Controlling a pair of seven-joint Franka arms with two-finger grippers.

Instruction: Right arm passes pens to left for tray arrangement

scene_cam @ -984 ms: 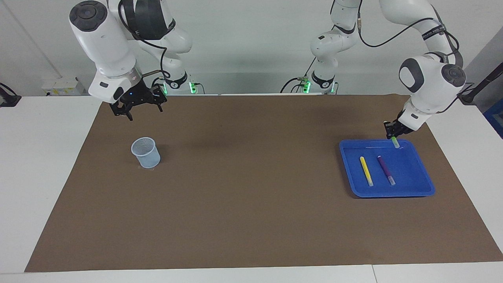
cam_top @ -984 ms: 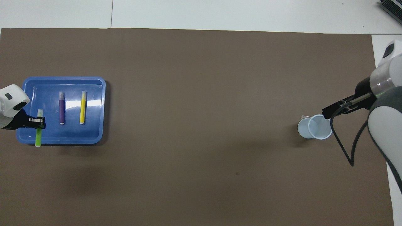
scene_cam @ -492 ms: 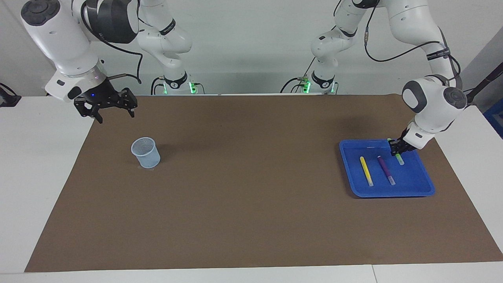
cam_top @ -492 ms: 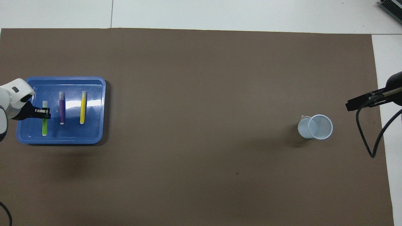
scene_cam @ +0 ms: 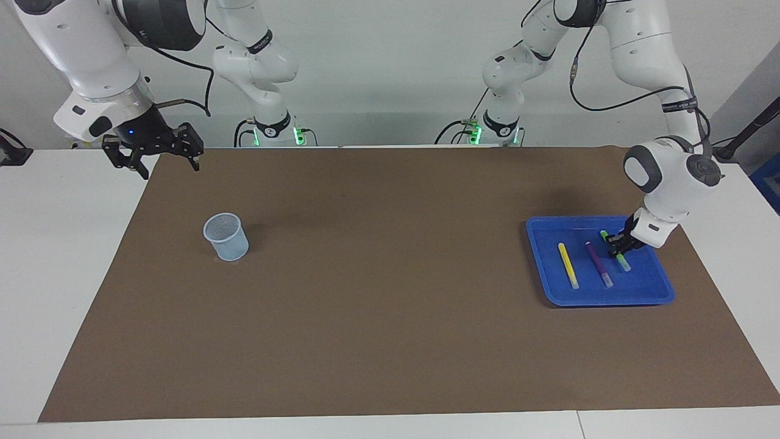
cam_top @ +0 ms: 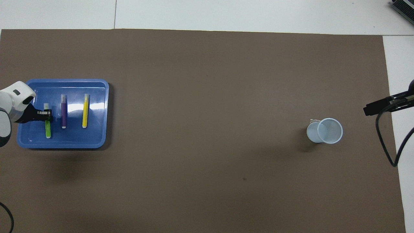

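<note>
Low over the shallow square blue plastic tray (scene_cam: 661, 292), the left gripper (scene_cam: 615, 246) has its jaws pinching the slim green marker pen (cam_top: 48, 128), with the purple pen (scene_cam: 597, 262) and yellow pen (scene_cam: 568, 264) beside it, at three o'clock in the overhead view. Above the worktop edge, at the pale mesh cup's (scene_cam: 226, 236) ten o'clock in the facing view, the right gripper (scene_cam: 164, 166) waits, jaws spread.

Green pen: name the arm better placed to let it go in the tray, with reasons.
Left. The left gripper is shut on the green pen, low inside the blue tray beside the purple pen. The right gripper waits open, over the table edge at its own end.
</note>
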